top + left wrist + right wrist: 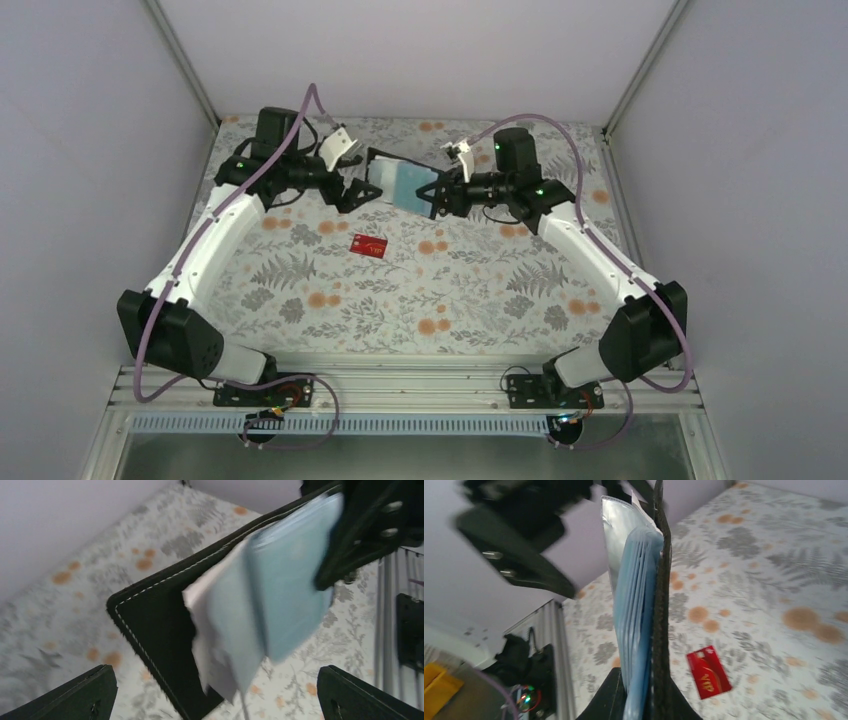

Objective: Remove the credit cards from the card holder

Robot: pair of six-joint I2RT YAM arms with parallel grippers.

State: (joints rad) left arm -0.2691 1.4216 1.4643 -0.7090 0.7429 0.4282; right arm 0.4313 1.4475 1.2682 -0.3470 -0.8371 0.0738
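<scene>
The black card holder (398, 180) hangs open in the air at the back of the table. My right gripper (437, 196) is shut on its right end. In the right wrist view it stands edge-on (659, 595) between my fingers, with pale blue-teal layers (636, 605) packed against its inner face; I cannot tell single cards apart. My left gripper (364, 191) is open at the holder's left edge. In the left wrist view the holder (155, 630) and the blue layers (285, 590) lie ahead of my wide-spread gripper (216, 676). The red card (368, 245) lies flat on the table, also in the right wrist view (709, 672).
The floral table cloth (450, 290) covers the table, with white walls on three sides. A metal rail (400, 385) with both arm bases runs along the near edge. A white, torn-looking sheet (200, 625) sticks out beside the blue layers.
</scene>
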